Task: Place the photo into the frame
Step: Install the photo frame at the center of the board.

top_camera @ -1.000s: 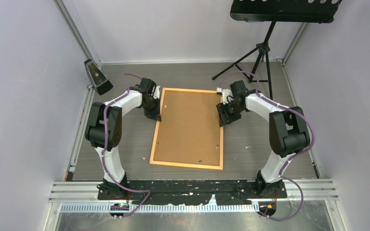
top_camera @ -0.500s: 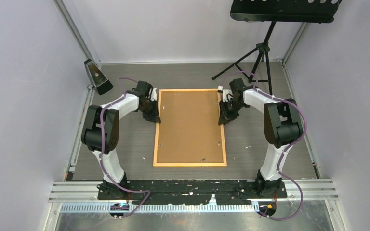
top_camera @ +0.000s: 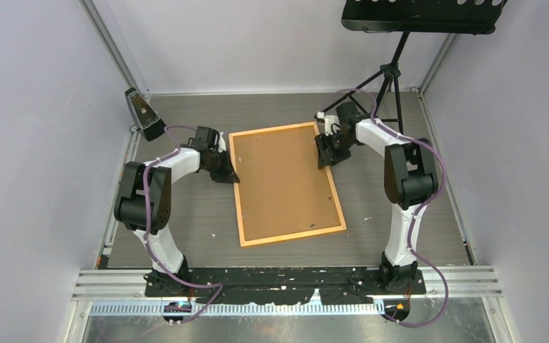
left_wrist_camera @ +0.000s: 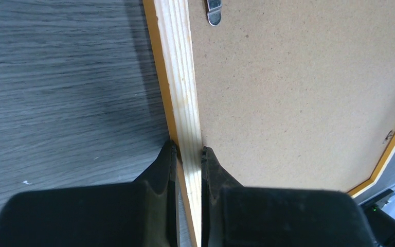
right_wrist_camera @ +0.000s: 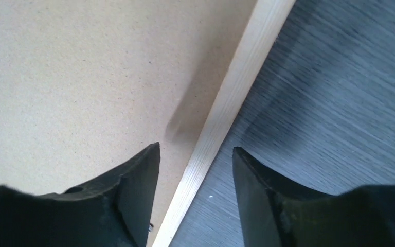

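Frame: bare pale wood on the back, fine-grained and matt, with an orange-painted outer edge. Backing board — tan pressed fibreboard, speckled, dull. Small clip of shiny metal. Table: grey wood-grain finish, faintly streaked, matt. Fingers of the left gripper — smooth matt black plastic.

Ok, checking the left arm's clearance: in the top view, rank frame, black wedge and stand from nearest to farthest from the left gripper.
1. Frame: its left edge is pinched in the left gripper.
2. Black wedge: back left, by the wall.
3. Stand: back right corner.
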Controlling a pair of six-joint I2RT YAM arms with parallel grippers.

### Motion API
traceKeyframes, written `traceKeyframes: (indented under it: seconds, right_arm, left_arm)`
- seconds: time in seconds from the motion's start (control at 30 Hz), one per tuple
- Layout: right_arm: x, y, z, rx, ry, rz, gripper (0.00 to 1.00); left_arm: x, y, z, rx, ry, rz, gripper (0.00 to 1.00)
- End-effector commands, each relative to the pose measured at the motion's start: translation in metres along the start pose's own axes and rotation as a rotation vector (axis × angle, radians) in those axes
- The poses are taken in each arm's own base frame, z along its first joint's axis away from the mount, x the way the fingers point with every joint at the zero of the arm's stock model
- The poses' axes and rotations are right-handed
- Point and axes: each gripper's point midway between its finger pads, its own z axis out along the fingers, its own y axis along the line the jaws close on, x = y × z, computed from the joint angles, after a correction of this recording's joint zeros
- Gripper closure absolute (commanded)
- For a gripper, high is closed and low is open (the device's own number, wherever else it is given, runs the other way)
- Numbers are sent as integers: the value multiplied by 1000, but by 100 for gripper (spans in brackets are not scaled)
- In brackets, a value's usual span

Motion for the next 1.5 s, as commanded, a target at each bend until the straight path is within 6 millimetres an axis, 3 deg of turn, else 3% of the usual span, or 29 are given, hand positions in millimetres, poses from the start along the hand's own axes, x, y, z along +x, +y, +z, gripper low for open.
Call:
traceKeyframes:
  seconds: [0.0, 0.17, 0.3, 0.5, 0.87, 1.47]
  right_arm:
    - [-19, 14, -36, 6, -122, -122, 34]
    - [11, 22, -53, 10, -109, -155, 27]
    - [50, 29, -60, 2, -66, -171, 24]
    - [87, 31, -52, -9, -12, -156, 23]
    - [95, 34, -33, -50, 19, -102, 25]
    - [99, 24, -29, 139, 14, -163, 33]
  left_arm:
    - [17, -10, -1, 79, 54, -15, 100]
    - [20, -9, 3, 78, 67, -33, 100]
    - [18, -8, 2, 70, 60, -34, 100]
    - [15, -9, 0, 65, 48, -26, 100]
    - [12, -7, -2, 52, 31, -3, 100]
    - [12, -5, 0, 44, 36, -1, 100]
